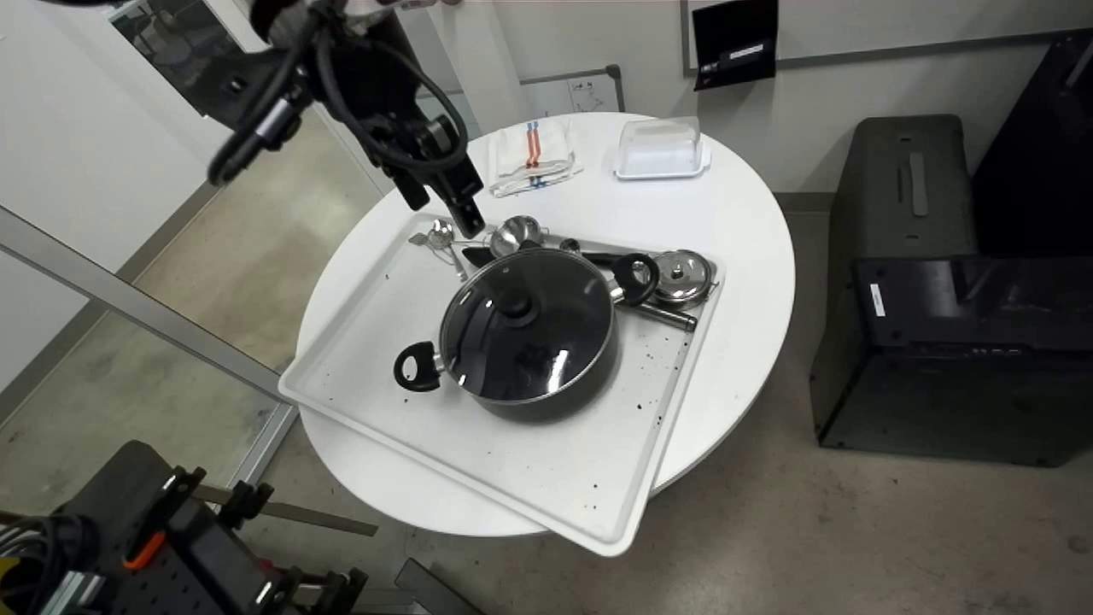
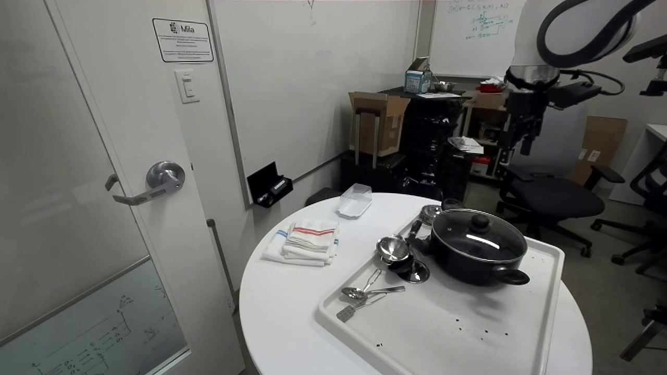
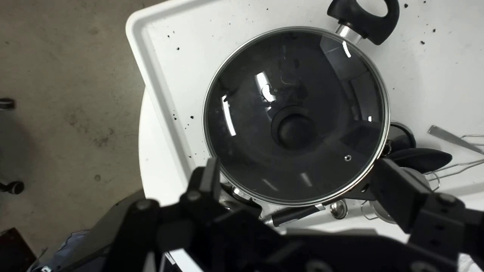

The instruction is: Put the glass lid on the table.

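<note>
1. The glass lid (image 1: 546, 342) sits on the black pot (image 2: 458, 266), its metal rim lying round the pot's top; its dark knob (image 2: 479, 223) points up.
2. The pot stands upright in a white tray (image 1: 384, 342); two black looped handles stick out on opposite sides of it.
3. The tray lies on the round white table (image 1: 747, 222); in an exterior view a corner of it juts past the table's edge; dark crumbs (image 1: 639, 407) are scattered over its floor.
4. The claw (image 3: 297, 168) hangs in the air with its fingers (image 3: 399, 192) spread wide; in both exterior views it is apart from the lid; in the wrist view the lid's rim shows between the fingertips.
5. Near the pot, along a side of the tray, are a small metal bowl (image 2: 393, 249), a spoon (image 2: 353, 293) and a spatula (image 2: 346, 313); a small lidded metal pot (image 1: 681, 278) is just beside a handle of the black one.
6. Beside the tray, on the table, are a folded cloth (image 1: 531, 158) with red and blue stripes and a clear box (image 1: 662, 154); a chair (image 2: 555, 199) stands beyond.
</note>
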